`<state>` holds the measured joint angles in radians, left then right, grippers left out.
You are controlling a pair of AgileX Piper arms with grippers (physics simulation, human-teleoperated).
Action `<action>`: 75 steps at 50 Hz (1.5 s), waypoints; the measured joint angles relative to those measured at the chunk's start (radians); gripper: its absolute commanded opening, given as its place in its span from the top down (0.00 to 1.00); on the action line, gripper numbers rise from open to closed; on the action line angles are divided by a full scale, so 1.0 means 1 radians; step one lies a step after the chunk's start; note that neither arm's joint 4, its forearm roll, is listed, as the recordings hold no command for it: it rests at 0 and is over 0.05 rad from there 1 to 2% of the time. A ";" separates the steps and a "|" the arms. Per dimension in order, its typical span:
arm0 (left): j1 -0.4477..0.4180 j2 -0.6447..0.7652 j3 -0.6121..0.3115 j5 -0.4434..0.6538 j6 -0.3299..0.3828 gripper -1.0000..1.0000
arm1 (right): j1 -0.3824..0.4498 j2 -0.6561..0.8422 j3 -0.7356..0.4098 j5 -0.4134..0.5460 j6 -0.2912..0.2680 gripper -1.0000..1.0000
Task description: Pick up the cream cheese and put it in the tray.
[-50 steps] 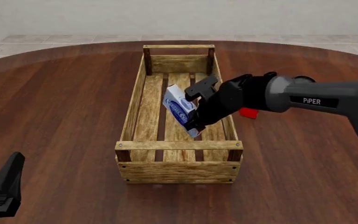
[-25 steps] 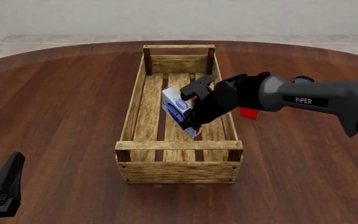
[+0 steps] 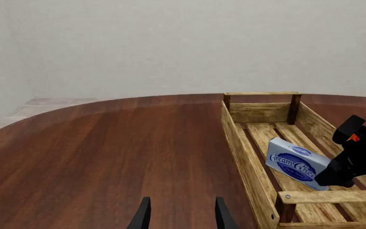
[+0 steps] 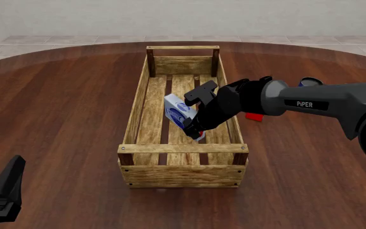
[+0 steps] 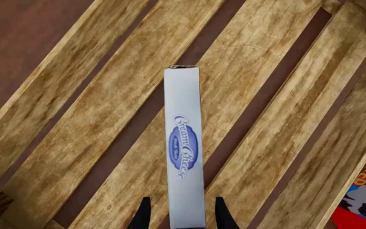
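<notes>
The cream cheese (image 4: 177,113), a white-grey box with a blue oval logo, is tilted on edge low inside the tray (image 4: 183,148), above the middle slats. My right gripper (image 4: 194,125) reaches into the tray around it. In the right wrist view the box (image 5: 184,143) lies between the fingertips (image 5: 145,215) with a gap on each side, so the right gripper (image 5: 181,217) is open. The left wrist view shows the box (image 3: 295,163) in the crate (image 3: 247,157). My left gripper (image 4: 2,193) waits at the near left, open (image 3: 181,217) and holding nothing.
A red box (image 4: 254,116) lies on the table just outside the tray's right wall, partly hidden by my right arm, and shows at the edge of the right wrist view (image 5: 364,191). Bare dark wood table surrounds the crate on the left and front.
My right gripper has carried the cream cheese lower and slightly left into the tray. The left arm has not moved.
</notes>
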<state>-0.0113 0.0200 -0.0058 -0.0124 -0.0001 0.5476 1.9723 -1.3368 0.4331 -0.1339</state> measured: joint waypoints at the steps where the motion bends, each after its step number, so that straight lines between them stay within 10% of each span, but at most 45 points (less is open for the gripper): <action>1: 0.000 0.000 0.000 0.000 0.000 0.00 | 0.000 0.001 0.000 0.001 0.001 0.00; 75: -0.001 -0.006 -0.002 0.008 0.000 0.00 | 0.004 -0.183 0.006 0.088 -0.003 0.00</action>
<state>-0.0124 0.0136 -0.0077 -0.0039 0.0001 0.5518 1.7898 -1.3306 0.5209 -0.1372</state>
